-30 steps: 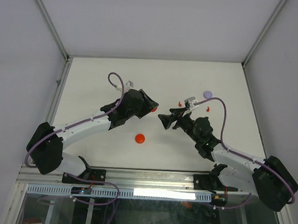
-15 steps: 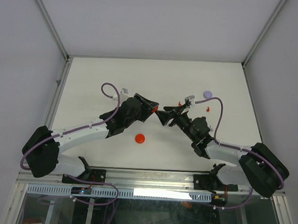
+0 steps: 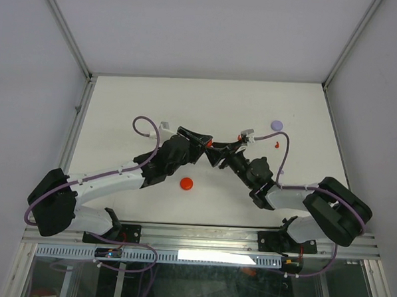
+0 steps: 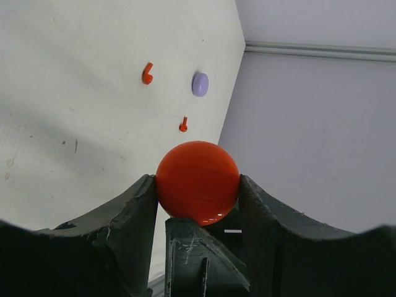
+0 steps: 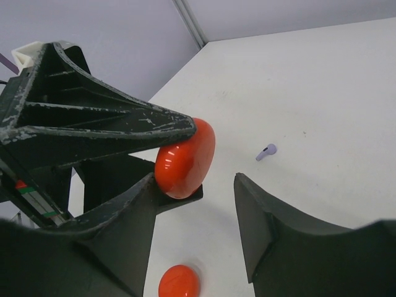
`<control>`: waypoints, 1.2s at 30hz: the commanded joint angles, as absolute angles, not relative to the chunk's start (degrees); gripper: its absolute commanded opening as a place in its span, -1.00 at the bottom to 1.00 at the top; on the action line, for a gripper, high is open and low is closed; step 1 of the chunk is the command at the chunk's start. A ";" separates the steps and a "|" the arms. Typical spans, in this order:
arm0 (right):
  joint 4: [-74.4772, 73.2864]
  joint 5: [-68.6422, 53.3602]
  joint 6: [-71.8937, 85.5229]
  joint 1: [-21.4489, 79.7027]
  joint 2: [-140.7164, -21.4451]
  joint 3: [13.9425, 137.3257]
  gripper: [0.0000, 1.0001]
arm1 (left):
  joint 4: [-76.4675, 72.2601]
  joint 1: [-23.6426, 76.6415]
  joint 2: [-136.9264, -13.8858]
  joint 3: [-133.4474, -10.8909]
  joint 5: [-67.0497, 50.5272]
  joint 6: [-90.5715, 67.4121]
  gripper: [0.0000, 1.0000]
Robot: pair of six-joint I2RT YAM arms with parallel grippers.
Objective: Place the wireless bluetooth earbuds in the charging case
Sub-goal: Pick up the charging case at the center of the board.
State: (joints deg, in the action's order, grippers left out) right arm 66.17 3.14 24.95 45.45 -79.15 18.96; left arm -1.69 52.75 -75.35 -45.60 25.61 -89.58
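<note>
Moved: my right hand (image 5: 195,179) has swung in to meet the left hand (image 4: 195,185) at bench (image 3: 134,105) centre.
Left hand: clamped on the red charging case (image 5: 185,158), which looks closed.
Right hand: jaws apart, beside the case.
Earbuds: the red earbuds (image 4: 147,73) and the lavender earbud (image 5: 266,151) lie loose toward two o'clock; none inserted.

The top camera looks steeply down from high above the near edge of the table (image 3: 121,104), far off, and takes in all of it. The left wrist camera sits close behind the red case (image 4: 198,182), facing the table's far right corner. The right wrist camera faces that case from the opposite side, equally near. All three views share it.
</note>
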 commanded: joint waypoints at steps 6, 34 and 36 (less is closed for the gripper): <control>74.82 7.22 23.05 46.55 -80.88 21.69 -0.02 | -6.83 54.48 -74.42 -45.41 28.56 -92.35 -0.03; 36.20 -16.88 13.41 40.28 -63.52 29.37 -1.00 | -14.33 54.23 -61.31 -37.29 26.58 -56.76 0.72; 27.05 -19.92 11.21 39.48 -61.29 32.19 -1.00 | -15.02 54.25 -58.52 -36.24 24.70 -49.73 0.69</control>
